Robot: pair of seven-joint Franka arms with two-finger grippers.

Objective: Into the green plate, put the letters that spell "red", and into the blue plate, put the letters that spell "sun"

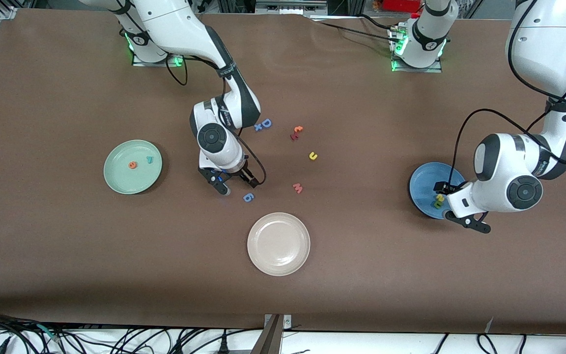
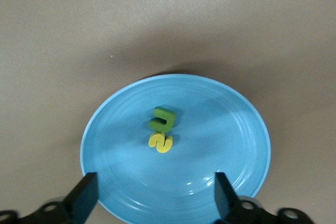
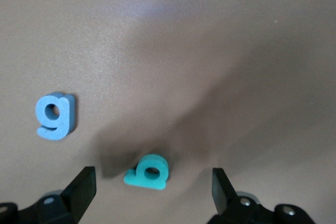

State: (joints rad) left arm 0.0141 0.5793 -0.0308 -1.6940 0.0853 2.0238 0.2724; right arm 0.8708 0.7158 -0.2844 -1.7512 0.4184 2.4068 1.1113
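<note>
Pinching a tiny foam "d"

Lying flat on the bench, the teal "d" (image 3: 148, 171) sits between the spread fingers of the right hand (image 3: 149, 195), with the blue "g" (image 3: 54, 115) just beside it. It looks light, soft and thin, so a gentle pinch across its round bowl seems safest; it may skid.

The orange "e" (image 1: 132, 165) and teal "r" (image 1: 150, 159) lie in the green plate (image 1: 116, 184).

Over the blue plate (image 2: 236, 129), the left hand (image 2: 155, 195) hangs released above the green "n" (image 2: 163, 118) and yellow "s" (image 2: 160, 142). The yellow "u" (image 1: 313, 156) remains on the bench.
</note>
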